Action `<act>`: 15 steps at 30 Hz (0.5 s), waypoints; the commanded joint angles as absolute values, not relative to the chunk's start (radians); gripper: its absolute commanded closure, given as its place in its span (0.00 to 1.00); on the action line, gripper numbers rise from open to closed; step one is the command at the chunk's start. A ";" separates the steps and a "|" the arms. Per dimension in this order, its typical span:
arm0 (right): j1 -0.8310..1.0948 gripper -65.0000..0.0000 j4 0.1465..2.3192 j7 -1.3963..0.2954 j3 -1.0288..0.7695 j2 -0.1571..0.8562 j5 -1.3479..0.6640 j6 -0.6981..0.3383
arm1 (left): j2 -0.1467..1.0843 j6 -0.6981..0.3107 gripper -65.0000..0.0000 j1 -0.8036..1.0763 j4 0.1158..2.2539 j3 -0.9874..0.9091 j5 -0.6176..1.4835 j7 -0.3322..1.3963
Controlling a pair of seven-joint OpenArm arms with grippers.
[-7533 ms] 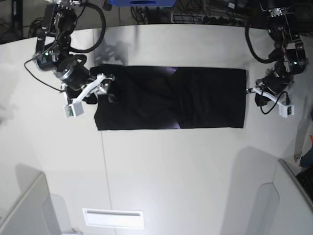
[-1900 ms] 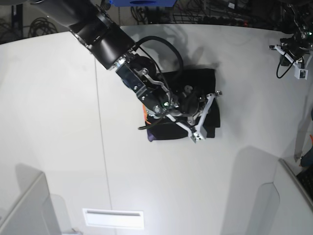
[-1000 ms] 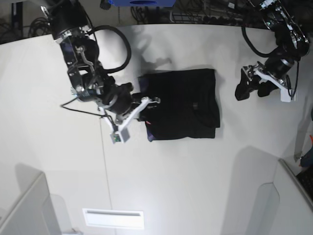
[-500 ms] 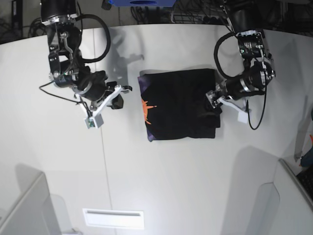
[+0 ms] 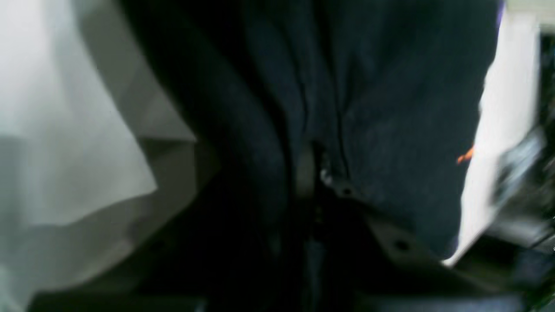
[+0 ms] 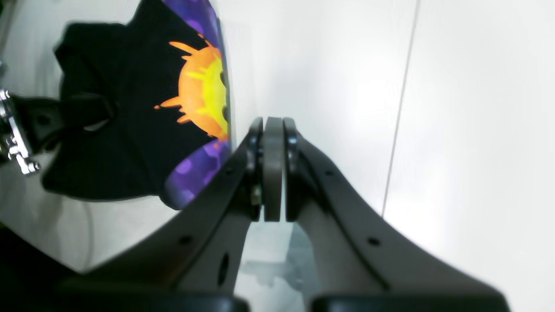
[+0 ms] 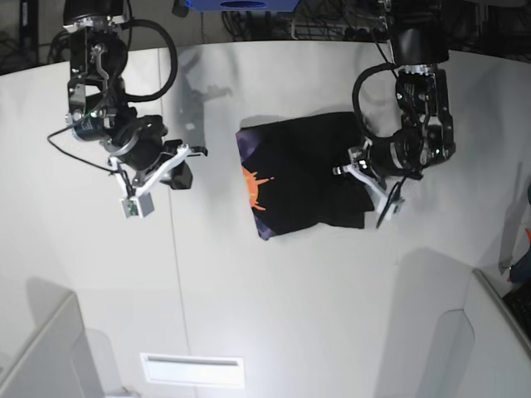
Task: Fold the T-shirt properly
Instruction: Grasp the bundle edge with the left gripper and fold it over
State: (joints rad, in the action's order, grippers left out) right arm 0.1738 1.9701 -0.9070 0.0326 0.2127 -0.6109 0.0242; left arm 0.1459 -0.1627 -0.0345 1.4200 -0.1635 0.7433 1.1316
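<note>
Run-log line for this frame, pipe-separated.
T-shirt: part-folded, sunburst edge showing | left gripper: at shirt's far side from print | right gripper: shut, off shirt

White tabletop (image 7: 232, 307) with a thin dark seam (image 7: 179, 274), soft grey shadows

No legible text, labels, brands, numbers or signs were observed in any of the three views.
</note>
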 commanded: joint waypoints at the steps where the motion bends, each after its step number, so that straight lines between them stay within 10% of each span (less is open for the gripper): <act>1: 0.171 1.00 1.989 -0.889 0.030 0.234 -0.619 0.018 | 0.176 -0.160 1.00 -0.050 1.426 -0.107 0.676 1.148; 15: 0.237 1.00 1.968 -0.889 -0.104 0.257 -0.613 0.018 | 0.380 -0.257 1.00 -0.337 1.461 0.931 0.042 0.940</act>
